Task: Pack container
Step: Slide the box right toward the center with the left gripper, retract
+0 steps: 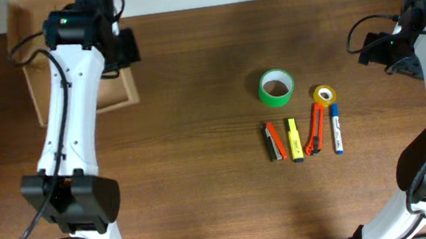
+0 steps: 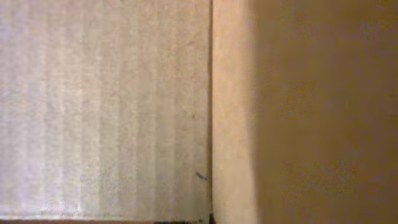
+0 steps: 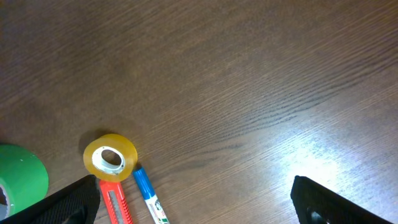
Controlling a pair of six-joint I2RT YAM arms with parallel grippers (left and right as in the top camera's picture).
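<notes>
Box (image 1: 39, 87) is right at the left gripper (image 1: 123, 48), so close its cam shows only cardboard (fingers hidden, can't tell how open). Right gripper (image 3: 196, 205) is spread wide, empty. Yellow tape (image 3: 111, 157) lies just by one finger, crowded by cutter (image 3: 115, 202), marker (image 3: 149, 199) and green tape (image 3: 22, 180), so a grab may knock neighbours.

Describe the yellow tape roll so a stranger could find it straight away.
On the wooden table, right of centre, lies a row of markers and cutters. Two rolls sit just beyond it; the yellow tape roll is the smaller one, on the right, beside the larger green tape roll.
</notes>
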